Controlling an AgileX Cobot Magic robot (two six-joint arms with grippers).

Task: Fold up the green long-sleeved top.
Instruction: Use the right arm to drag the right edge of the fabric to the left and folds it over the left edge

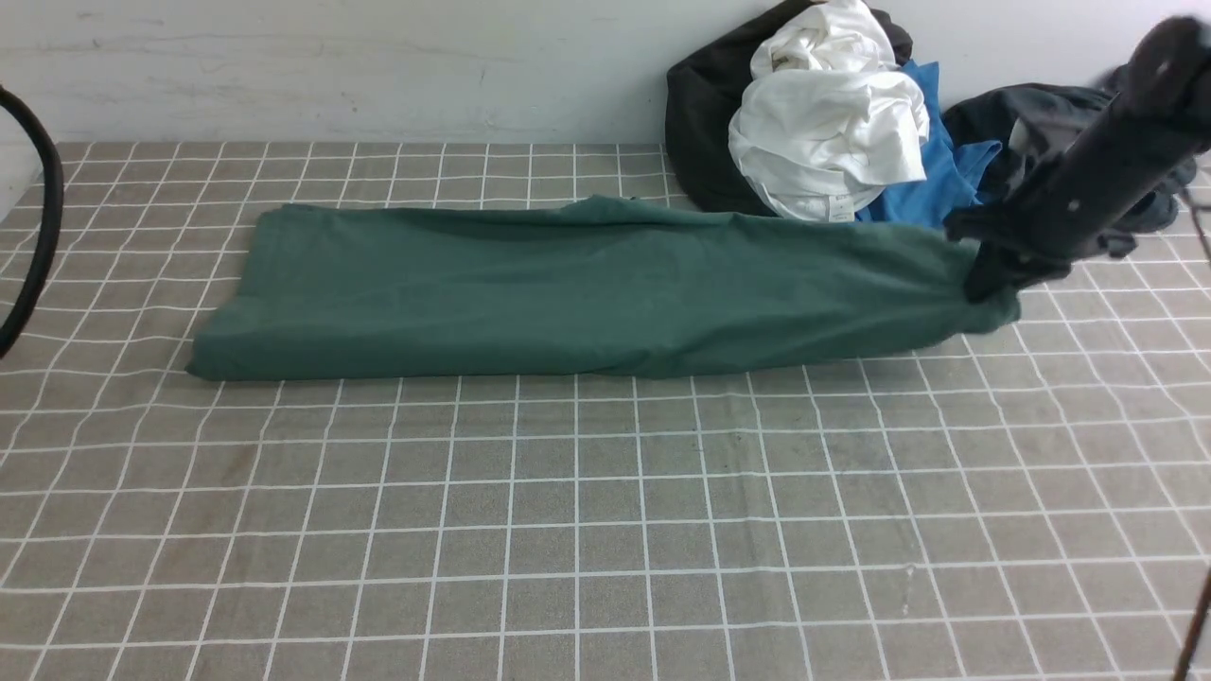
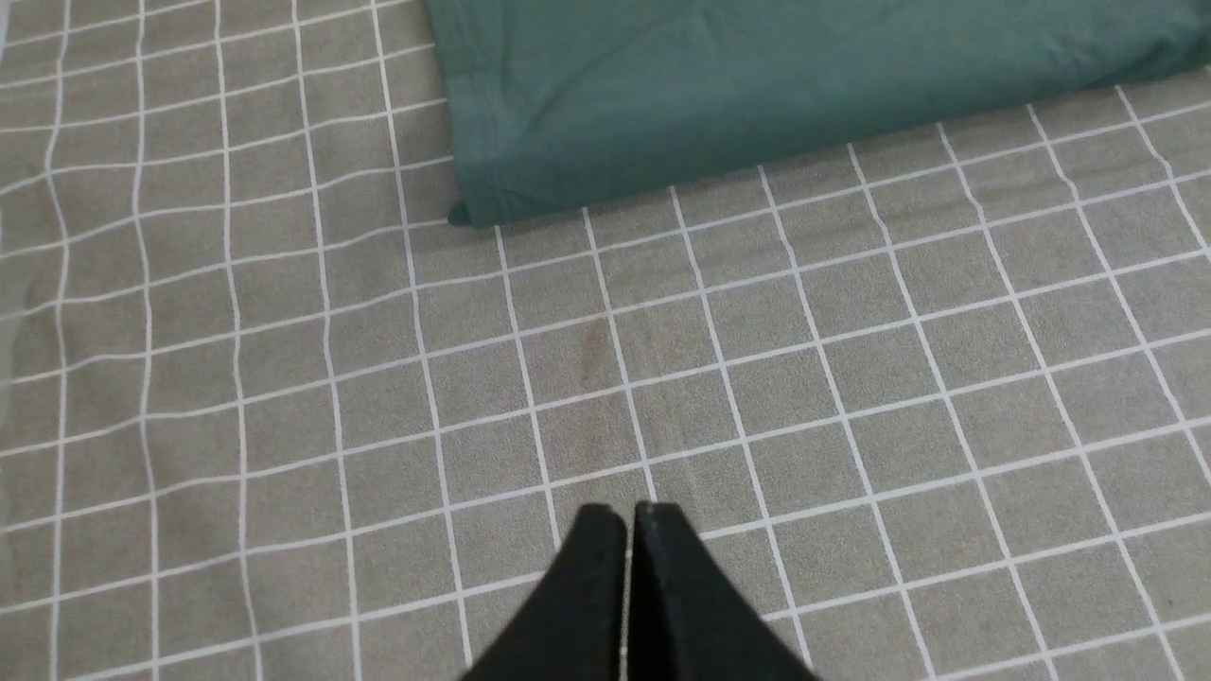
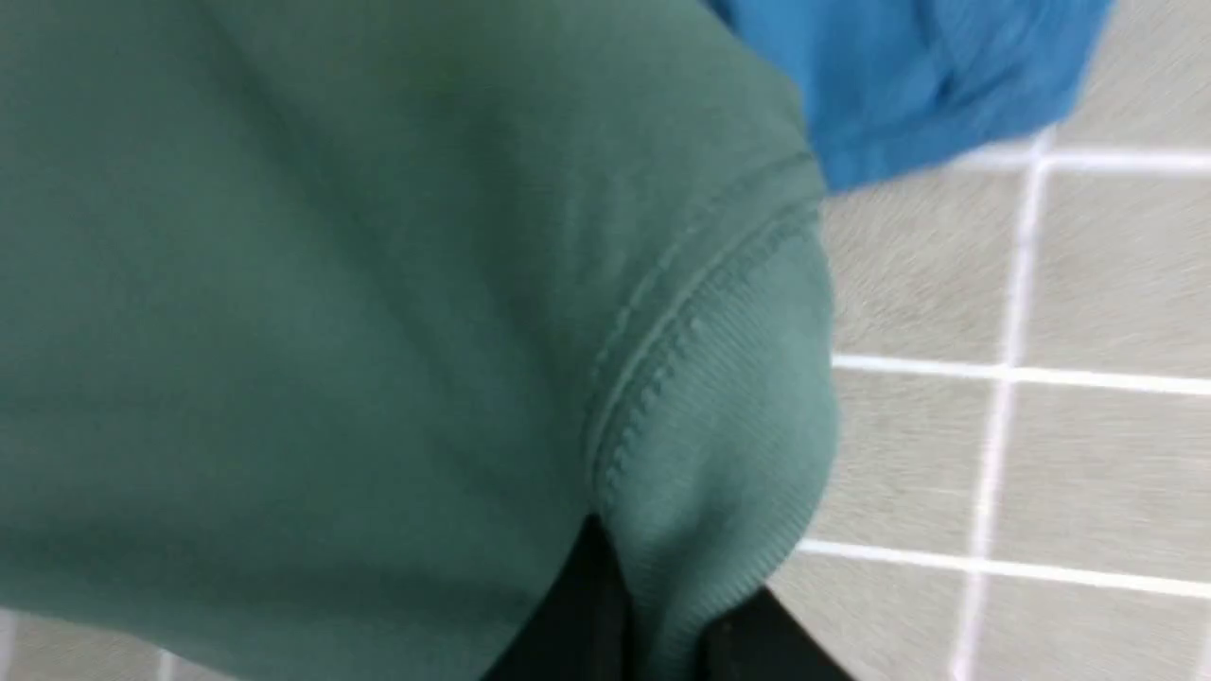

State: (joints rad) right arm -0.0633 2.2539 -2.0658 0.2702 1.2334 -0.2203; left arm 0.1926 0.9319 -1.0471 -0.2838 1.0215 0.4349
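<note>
Where right hand point(image 1: 984, 282) clamps, green top point(image 1: 587, 284) ends.

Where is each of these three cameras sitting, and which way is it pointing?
Front: between the arms, facing forward over the checked table at the green top; the right arm shows.
Left wrist: on the left arm, looking down past the shut left gripper at the table.
Right wrist: on the right arm, close on the top's ribbed edge, pinched in the right gripper.
Shared: all three show the green top.
</note>
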